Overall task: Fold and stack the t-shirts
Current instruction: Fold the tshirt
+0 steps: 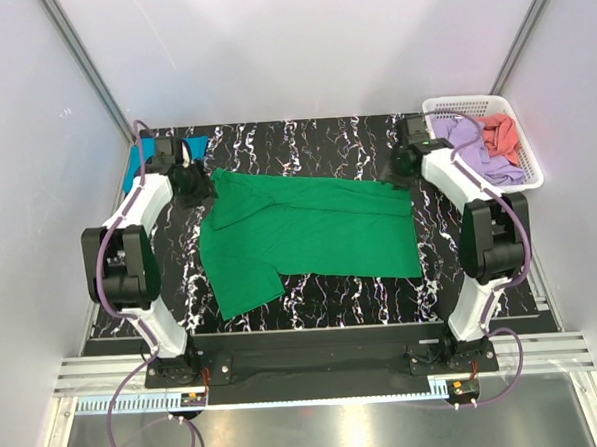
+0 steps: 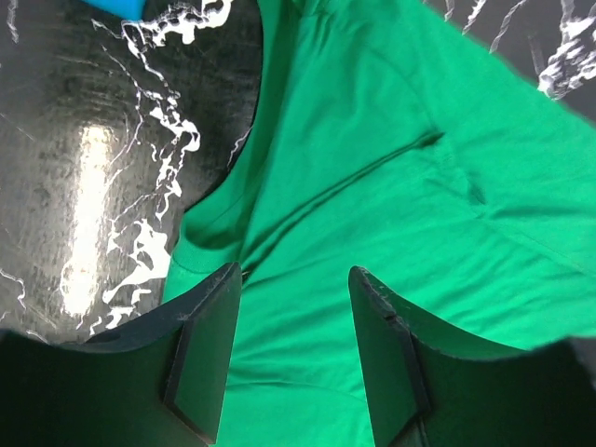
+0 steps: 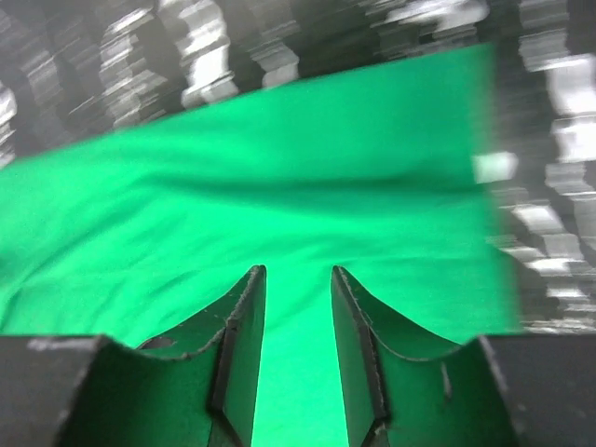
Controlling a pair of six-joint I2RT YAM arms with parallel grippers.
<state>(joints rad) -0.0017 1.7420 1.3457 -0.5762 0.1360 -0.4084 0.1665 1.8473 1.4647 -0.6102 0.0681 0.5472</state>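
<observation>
A bright green t-shirt [image 1: 309, 228] lies spread on the black marbled table, one sleeve toward the near left. My left gripper [image 1: 195, 194] is open just above the shirt's far-left part by the collar; in the left wrist view [image 2: 295, 275] green cloth [image 2: 400, 168] shows between the spread jaws. My right gripper [image 1: 396, 176] is open over the shirt's far-right corner; in the right wrist view [image 3: 296, 272] green cloth [image 3: 279, 177] lies under the jaws. A teal-blue shirt [image 1: 155, 151] lies at the far left behind the left arm, and its corner shows in the left wrist view [image 2: 121, 7].
A white lattice basket [image 1: 472, 101] stands at the far right corner and holds a lilac shirt [image 1: 469, 139] and a coral shirt [image 1: 499, 133]. Grey walls close in the table on three sides. The right wrist view is blurred.
</observation>
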